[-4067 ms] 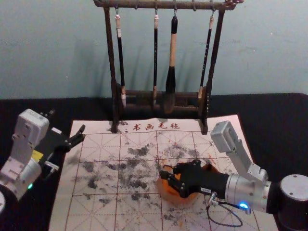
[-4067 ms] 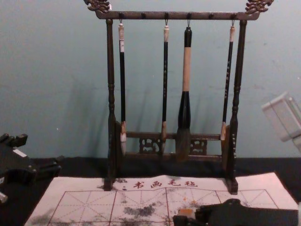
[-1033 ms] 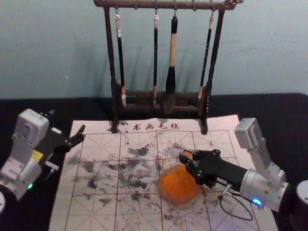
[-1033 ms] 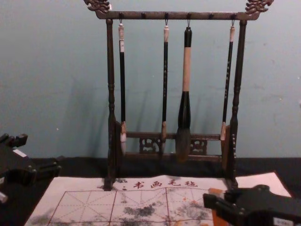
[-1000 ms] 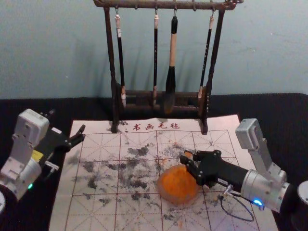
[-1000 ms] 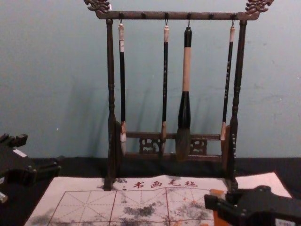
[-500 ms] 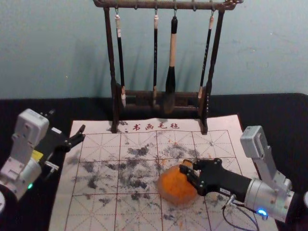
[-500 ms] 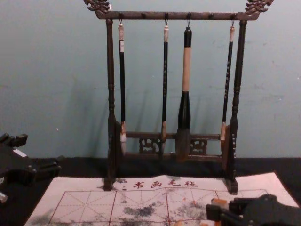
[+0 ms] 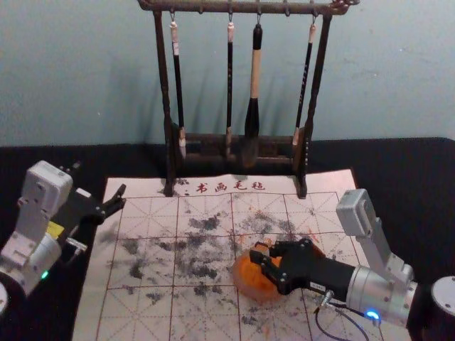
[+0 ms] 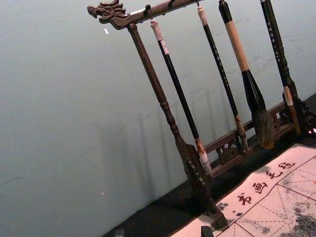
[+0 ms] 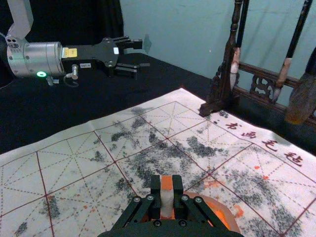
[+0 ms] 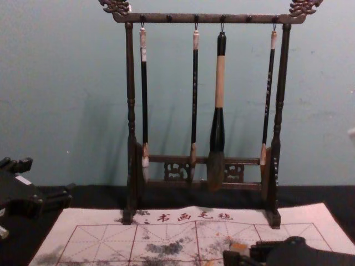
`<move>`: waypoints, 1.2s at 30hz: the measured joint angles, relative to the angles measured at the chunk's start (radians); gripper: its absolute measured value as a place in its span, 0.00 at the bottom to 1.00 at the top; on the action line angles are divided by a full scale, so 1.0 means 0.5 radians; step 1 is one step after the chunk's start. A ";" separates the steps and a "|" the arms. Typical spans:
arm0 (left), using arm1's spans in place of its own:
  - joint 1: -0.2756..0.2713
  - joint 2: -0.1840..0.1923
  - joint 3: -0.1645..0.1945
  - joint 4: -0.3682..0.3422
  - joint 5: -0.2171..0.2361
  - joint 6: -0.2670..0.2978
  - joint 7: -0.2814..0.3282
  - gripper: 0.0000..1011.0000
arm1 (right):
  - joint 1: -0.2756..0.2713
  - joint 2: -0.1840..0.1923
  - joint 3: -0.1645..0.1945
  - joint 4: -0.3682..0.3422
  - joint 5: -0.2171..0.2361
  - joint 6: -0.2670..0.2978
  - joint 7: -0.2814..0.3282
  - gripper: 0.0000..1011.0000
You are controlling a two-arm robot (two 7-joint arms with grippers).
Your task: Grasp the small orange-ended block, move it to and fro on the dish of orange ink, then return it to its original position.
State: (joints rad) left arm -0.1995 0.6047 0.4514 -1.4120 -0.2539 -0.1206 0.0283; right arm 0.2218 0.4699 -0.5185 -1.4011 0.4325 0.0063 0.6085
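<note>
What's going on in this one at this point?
The right gripper has the small orange-ended block pinched between its fingers and is holding it over the dish of orange ink; whether the block touches the ink can't be made out. The block is not back in its place yet. The left gripper is idle, open, off to the left of the ink-stained mat. Four brushes hang on the rack behind.

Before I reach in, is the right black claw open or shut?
Shut: the right claw pinches the small orange-ended white block between its fingers.
</note>
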 joint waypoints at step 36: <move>0.000 0.000 0.000 0.000 0.000 0.000 0.000 0.99 | 0.118 -0.067 0.037 0.168 -0.045 0.010 -0.085 0.09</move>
State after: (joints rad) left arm -0.1995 0.6047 0.4514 -1.4120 -0.2539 -0.1205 0.0283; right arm 0.2806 0.4365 -0.5001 -1.3169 0.4099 0.0113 0.5663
